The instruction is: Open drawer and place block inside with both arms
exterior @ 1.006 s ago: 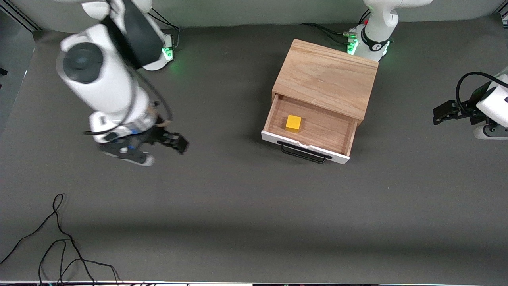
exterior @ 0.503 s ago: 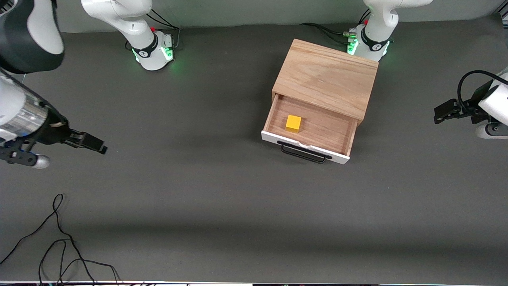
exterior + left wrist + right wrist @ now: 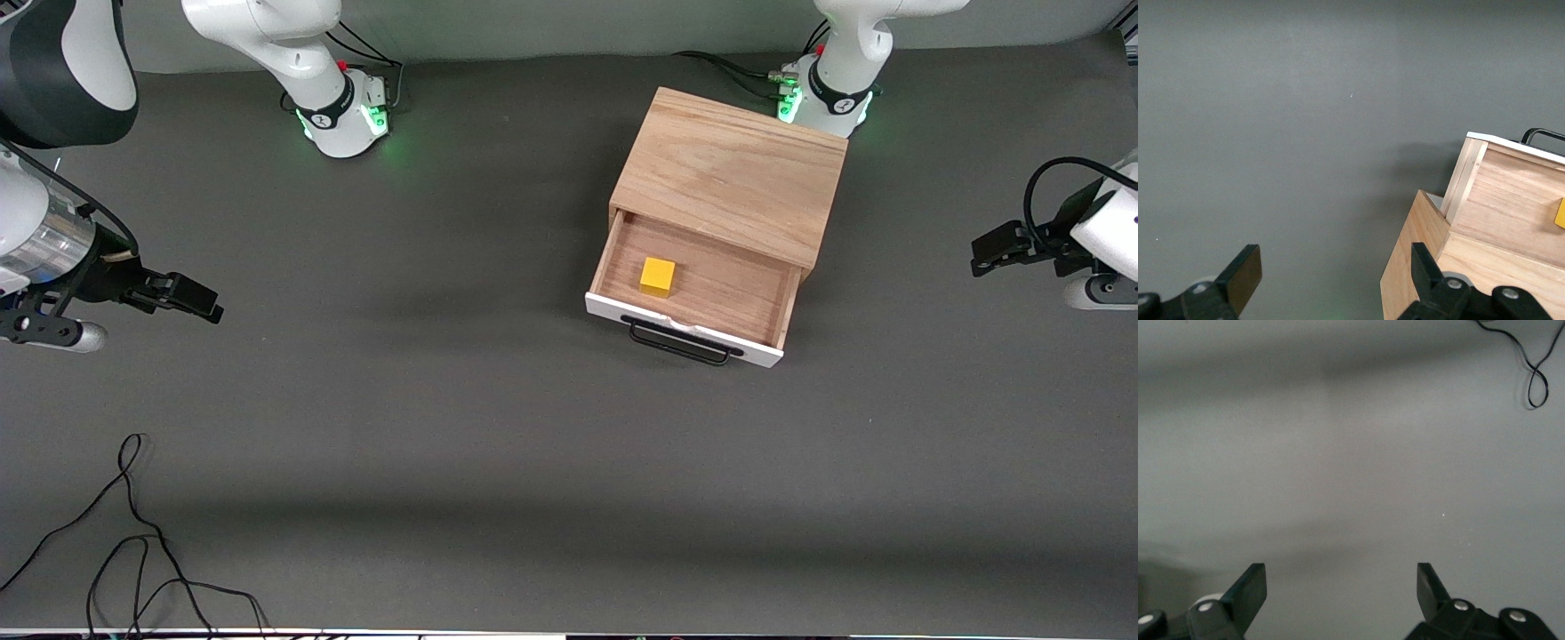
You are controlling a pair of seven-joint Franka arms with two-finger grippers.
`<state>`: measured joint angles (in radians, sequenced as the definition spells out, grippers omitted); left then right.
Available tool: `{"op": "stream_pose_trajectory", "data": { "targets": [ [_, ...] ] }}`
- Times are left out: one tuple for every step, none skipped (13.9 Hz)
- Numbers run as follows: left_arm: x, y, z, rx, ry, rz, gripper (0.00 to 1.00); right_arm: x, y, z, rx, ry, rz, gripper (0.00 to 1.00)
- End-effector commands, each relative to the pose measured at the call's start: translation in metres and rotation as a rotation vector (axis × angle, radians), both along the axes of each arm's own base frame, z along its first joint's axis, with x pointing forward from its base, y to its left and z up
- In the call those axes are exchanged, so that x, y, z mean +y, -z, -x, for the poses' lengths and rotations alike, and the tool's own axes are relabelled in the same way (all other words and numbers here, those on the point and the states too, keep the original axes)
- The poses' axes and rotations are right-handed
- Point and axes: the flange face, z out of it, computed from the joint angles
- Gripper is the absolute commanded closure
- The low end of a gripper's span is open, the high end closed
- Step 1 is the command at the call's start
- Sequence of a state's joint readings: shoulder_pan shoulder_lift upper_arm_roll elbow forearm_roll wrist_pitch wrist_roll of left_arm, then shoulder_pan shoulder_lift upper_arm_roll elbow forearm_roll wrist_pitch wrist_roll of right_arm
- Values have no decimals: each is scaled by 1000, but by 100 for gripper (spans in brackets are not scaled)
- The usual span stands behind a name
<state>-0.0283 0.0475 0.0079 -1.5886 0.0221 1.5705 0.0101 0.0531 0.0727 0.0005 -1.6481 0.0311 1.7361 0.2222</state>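
Note:
The drawer (image 3: 711, 289) is pulled out of the light oak box (image 3: 731, 173), with its white front panel and black bar handle (image 3: 680, 343) facing the front camera. The yellow block (image 3: 657, 276) sits inside the drawer on the wood floor. My right gripper (image 3: 203, 302) is open and empty over bare table at the right arm's end. My left gripper (image 3: 989, 251) is open and empty over the table at the left arm's end. In the left wrist view the drawer (image 3: 1511, 193) and a sliver of the block (image 3: 1560, 213) show past the left gripper (image 3: 1335, 263). The right gripper (image 3: 1341, 587) sees only bare table and part of a loose black cable.
A loose black cable (image 3: 133, 533) lies on the dark grey table near the front camera at the right arm's end; it also shows in the right wrist view (image 3: 1531, 367). The arms' green-lit bases (image 3: 342, 116) stand along the table's edge by the robots.
My right arm has swung away from the table's middle toward its own end and now holds nearly still. The left arm, drawer and block have not moved.

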Motion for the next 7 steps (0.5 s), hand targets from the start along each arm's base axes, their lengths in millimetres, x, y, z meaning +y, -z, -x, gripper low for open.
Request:
{"op": "stream_pose_trajectory", "data": {
  "targets": [
    [-1, -4, 5, 6, 18, 7, 0, -3, 1, 0, -16, -41, 11, 0],
    [-1, -4, 5, 7, 18, 7, 0, -4, -2, -1, -20, -38, 5, 0],
    [-2, -4, 5, 6, 19, 7, 0, -5, -4, -1, -25, -40, 3, 0],
    [-3, -4, 5, 7, 21, 7, 0, -6, -2, -2, -22, -46, 4, 0],
    [-3, -3, 5, 9, 21, 7, 0, -7, 1, -4, -16, -67, 6, 0],
    [-2, -4, 5, 7, 19, 7, 0, -7, 2, -4, -14, -77, 6, 0],
    [-3, -3, 5, 10, 21, 7, 0, -7, 2, -4, -12, -79, 12, 0]
  ]
}}
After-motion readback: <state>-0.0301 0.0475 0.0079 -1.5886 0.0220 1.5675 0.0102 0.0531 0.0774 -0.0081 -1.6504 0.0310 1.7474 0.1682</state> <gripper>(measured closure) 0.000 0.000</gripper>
